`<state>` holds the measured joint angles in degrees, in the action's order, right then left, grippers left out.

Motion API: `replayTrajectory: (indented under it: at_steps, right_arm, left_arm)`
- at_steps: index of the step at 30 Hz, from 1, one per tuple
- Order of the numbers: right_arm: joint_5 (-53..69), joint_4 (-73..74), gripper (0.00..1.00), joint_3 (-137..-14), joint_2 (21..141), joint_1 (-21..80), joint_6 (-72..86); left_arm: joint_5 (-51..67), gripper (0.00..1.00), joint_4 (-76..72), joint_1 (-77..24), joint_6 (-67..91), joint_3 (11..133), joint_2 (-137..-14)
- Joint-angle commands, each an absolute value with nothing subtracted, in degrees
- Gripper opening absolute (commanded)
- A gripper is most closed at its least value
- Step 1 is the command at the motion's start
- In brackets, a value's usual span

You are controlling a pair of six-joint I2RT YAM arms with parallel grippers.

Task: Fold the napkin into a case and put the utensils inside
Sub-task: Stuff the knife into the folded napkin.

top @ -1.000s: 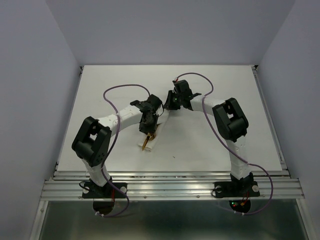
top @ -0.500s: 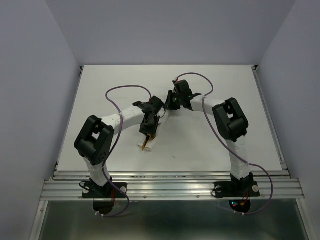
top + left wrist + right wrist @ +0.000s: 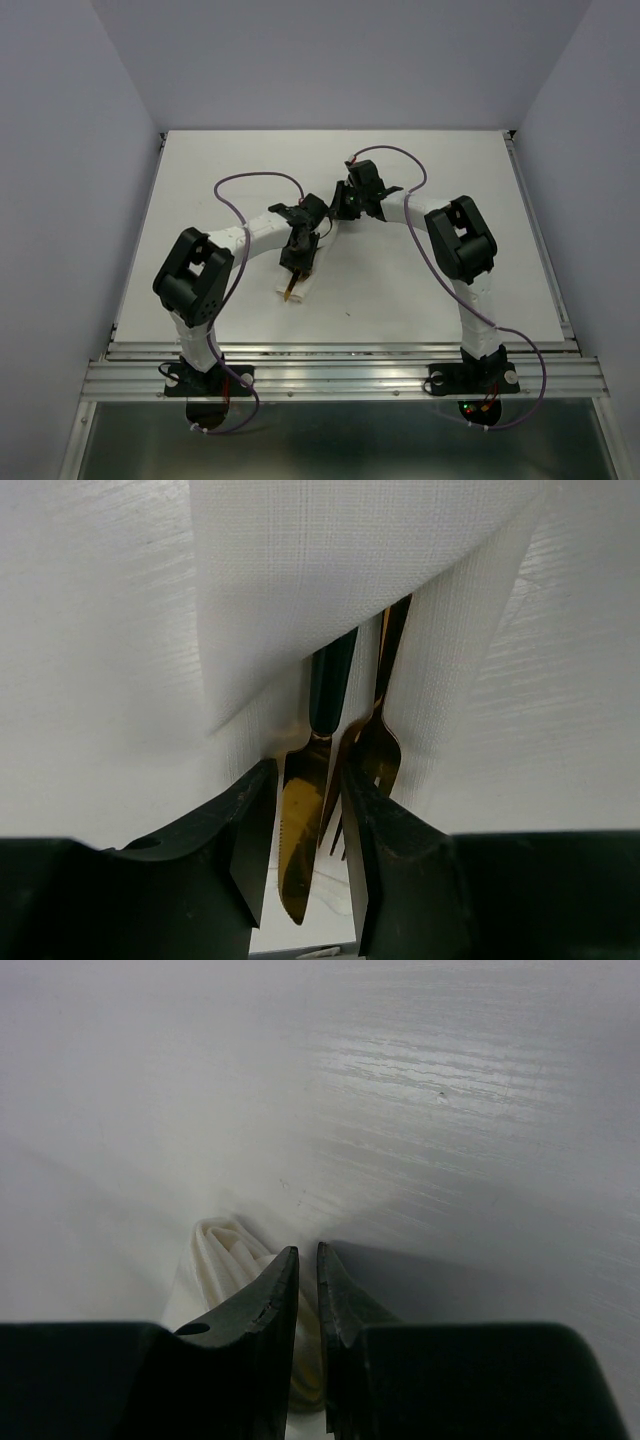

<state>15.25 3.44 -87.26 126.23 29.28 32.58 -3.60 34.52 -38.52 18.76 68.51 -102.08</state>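
Shows case [image 3: 303, 284] flat on table [image 3: 450, 180], just off centre toward 7 o'clock, long axis running 1 to 7 o'clock. Holds utensils [image 3: 290, 292] inside, brown tips sticking out at the 7 o'clock end. From left wrist view: knife [image 3: 300, 850] and fork [image 3: 375, 750] side by side, knife at 9 o'clock of fork, dark handles tucked under white flap of case at 12 o'clock, gold blade and tines bare on cloth. Puts left gripper [image 3: 305, 780] right over those bare ends, jaws about half apart, blade and tines lying between fingers [image 3: 250, 840]; reads as unclamped, no squeeze on either piece visible. Places right gripper [image 3: 308, 1255] at 1 o'clock of the left one, low over far end of case, close to table. Has jaws almost together there, thin slit only, bunched white cloth at 8 o'clock of the tips and filling lower part of slit, so pinches case at that end. Cannot tell from top view how much cloth sits in that pinch.
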Motion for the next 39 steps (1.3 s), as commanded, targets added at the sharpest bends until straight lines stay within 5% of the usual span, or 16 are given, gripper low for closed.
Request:
replayTrajectory:
  at_steps: [1, 12, 39]
  right_arm:
    - [15.47, 4.13, 0.19, -86.48, 124.98, 29.71, 31.99]
    - [15.56, 4.22, 0.19, -86.48, 124.98, 29.71, 31.99]
    - [15.91, 4.22, 0.19, -85.61, 124.63, 29.71, 31.73]
  left_arm:
    - [-4.66, 0.43, 34.10, -38.67, 18.90, 69.08, -102.04]
    - [-5.10, 0.34, 34.28, -38.67, 18.90, 70.66, -101.25]
    - [-11.77, 0.34, 34.19, -37.62, 13.71, 78.84, -108.28]
